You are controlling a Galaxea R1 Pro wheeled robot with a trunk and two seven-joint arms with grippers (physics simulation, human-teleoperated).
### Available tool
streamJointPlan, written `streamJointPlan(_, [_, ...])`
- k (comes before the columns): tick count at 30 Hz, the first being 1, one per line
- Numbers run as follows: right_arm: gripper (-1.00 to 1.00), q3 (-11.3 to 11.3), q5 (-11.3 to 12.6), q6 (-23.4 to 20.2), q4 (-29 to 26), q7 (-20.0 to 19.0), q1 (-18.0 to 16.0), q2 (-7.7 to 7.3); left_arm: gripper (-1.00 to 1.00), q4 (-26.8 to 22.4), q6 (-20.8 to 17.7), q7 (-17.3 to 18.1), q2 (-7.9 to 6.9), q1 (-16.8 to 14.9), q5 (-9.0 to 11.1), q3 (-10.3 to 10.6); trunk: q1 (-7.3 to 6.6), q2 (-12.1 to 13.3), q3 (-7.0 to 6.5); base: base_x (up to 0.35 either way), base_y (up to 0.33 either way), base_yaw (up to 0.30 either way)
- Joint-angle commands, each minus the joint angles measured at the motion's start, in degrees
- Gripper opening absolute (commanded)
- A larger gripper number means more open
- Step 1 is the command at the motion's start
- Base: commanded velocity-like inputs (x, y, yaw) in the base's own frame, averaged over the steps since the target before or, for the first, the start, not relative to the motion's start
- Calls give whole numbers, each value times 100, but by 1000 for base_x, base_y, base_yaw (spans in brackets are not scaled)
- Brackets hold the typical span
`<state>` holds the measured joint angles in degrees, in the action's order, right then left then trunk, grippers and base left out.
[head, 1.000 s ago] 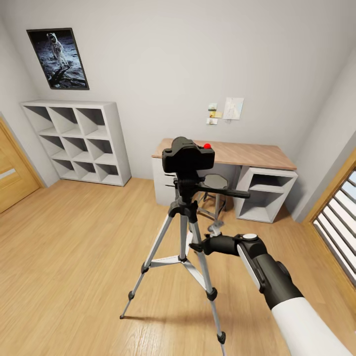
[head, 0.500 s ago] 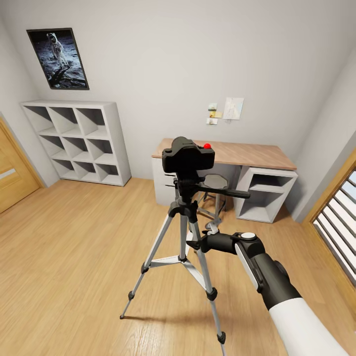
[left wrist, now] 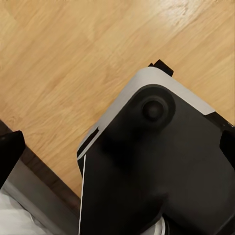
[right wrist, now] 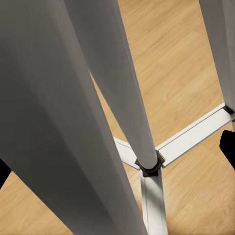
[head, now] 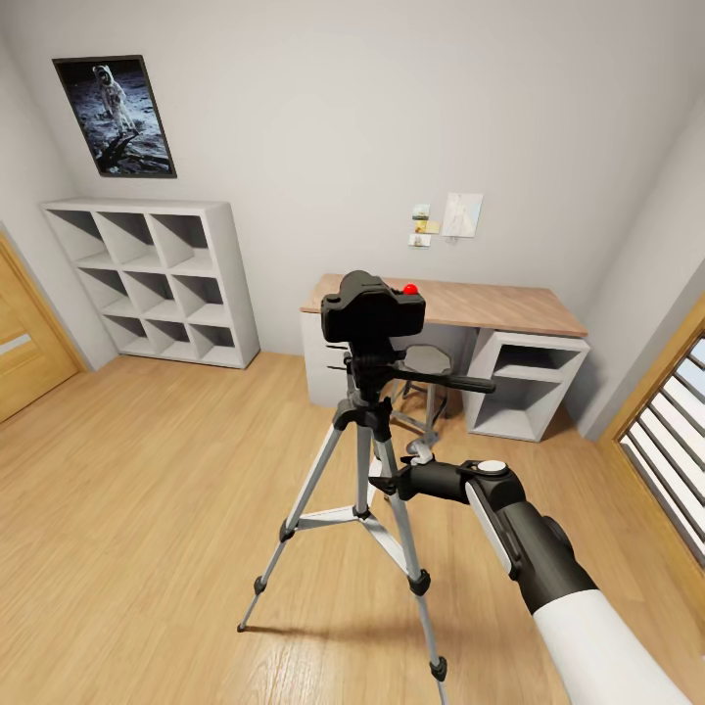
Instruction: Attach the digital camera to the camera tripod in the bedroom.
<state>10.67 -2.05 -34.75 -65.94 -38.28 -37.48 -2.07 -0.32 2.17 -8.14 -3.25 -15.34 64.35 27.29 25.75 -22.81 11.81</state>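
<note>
The black digital camera, red button on top, sits on the head of the camera tripod in the middle of the bedroom floor. The tripod's black pan handle sticks out to the right. My right gripper hangs low beside the silver legs, below the head, open and holding nothing. The right wrist view looks close past the legs to the centre brace hub, with a fingertip at each side edge. My left gripper is open, pointing down over my own dark base.
Behind the tripod stand a wood-topped desk and a stool. White cube shelves line the back left wall under a framed poster. A wooden door is at the left and a slatted window at the right.
My right arm rose a little in the view and drew slightly left beside the tripod legs, then held still. The camera and tripod have not moved.
</note>
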Motion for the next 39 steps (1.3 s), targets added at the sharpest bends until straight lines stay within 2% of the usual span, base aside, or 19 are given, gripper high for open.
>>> streamJointPlan(1, [100,5,-19,-26,-7,-24,-5,-5,100,-3,12,-21,0,-3,43,48,3,-11,11,0,0,0])
streamJointPlan(8, [100,5,40,-44,-37,-67,-5,-34,100,-3,19,-21,0,-2,43,48,3,-11,11,0,0,0])
streamJointPlan(16, [100,-1,57,-281,-82,-304,-5,-58,100,-3,20,-21,-2,-2,44,48,3,-11,11,0,0,0])
streamJointPlan(17, [100,-2,57,-604,-87,-390,-5,-60,100,-3,20,-21,-1,-2,44,48,3,-11,11,0,0,0])
streamJointPlan(18, [100,-4,56,-712,-92,-444,-5,-61,100,-3,20,-21,-1,-3,44,48,3,-11,11,0,0,0])
streamJointPlan(26, [100,-18,36,-1362,-128,-776,-5,-71,100,-3,20,-21,0,-4,43,48,3,-11,11,0,0,0])
streamJointPlan(39, [100,-16,25,-1491,-58,-815,-5,-177,100,-3,20,-21,0,-1,43,48,3,-11,11,0,0,0])
